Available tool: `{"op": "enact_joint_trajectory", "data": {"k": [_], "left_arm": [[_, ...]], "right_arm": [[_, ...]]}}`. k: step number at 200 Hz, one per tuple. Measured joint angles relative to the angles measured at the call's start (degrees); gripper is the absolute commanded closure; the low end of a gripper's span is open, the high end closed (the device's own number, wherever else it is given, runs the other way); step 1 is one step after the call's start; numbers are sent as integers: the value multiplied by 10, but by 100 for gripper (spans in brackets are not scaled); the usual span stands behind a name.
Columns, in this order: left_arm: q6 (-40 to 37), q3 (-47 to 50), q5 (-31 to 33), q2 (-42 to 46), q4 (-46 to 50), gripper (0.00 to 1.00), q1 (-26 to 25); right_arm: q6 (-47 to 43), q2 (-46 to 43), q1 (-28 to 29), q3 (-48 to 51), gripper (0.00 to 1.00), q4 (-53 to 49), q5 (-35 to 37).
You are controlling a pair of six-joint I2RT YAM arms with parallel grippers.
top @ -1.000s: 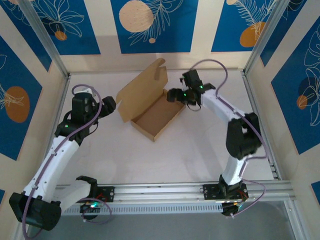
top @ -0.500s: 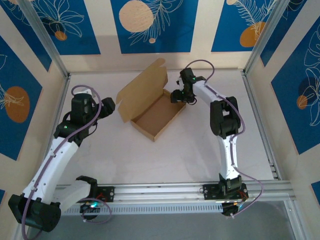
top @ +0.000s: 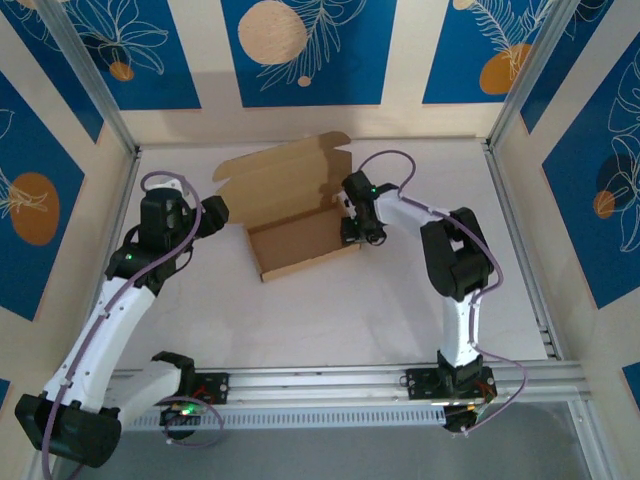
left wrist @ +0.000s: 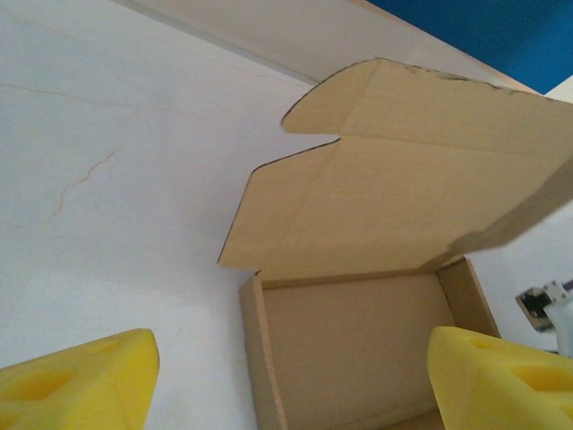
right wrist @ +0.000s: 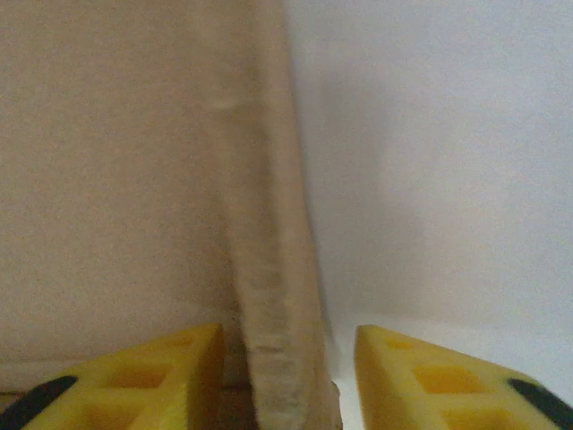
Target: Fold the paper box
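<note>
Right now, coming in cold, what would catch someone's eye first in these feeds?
The brown paper box sits in the middle of the table, its lid standing open at the back. The right gripper straddles the box's right side wall, yellow fingers either side. The left gripper hovers open just off the box's left end, touching nothing.

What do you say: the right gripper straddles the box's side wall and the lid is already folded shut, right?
One thing is wrong: the lid is not shut. The left wrist view shows it open, raised behind the tray of the paper box. The right gripper does straddle the side wall.
</note>
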State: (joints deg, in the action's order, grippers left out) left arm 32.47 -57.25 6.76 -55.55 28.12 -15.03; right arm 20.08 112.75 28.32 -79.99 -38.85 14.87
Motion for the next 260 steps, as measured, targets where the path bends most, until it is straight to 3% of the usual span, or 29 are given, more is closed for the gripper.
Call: {"op": "enact_joint_trajectory", "data": {"k": [18, 38, 69, 85, 131, 163, 210, 260], "left_arm": [[-1, 0, 5, 1, 0, 22, 0], [-4, 0, 10, 5, 0, 22, -1], [-11, 0, 13, 11, 0, 22, -1], [-12, 0, 13, 11, 0, 22, -1], [-12, 0, 13, 12, 0, 22, -1], [-12, 0, 13, 15, 0, 22, -1], [-12, 0, 13, 15, 0, 23, -1], [-12, 0, 13, 14, 0, 23, -1]], "right_arm": [[7, -22, 21, 5, 33, -3, 42], [-1, -60, 27, 23, 30, 13, 64], [-26, -133, 12, 61, 42, 49, 47], [-44, -131, 0, 42, 55, 47, 19], [-75, -37, -17, -27, 53, 35, -18], [-79, 9, -18, -45, 56, 16, -2], [-89, 36, -13, -72, 79, 2, 32], [-107, 58, 16, -100, 82, -17, 110]]}}
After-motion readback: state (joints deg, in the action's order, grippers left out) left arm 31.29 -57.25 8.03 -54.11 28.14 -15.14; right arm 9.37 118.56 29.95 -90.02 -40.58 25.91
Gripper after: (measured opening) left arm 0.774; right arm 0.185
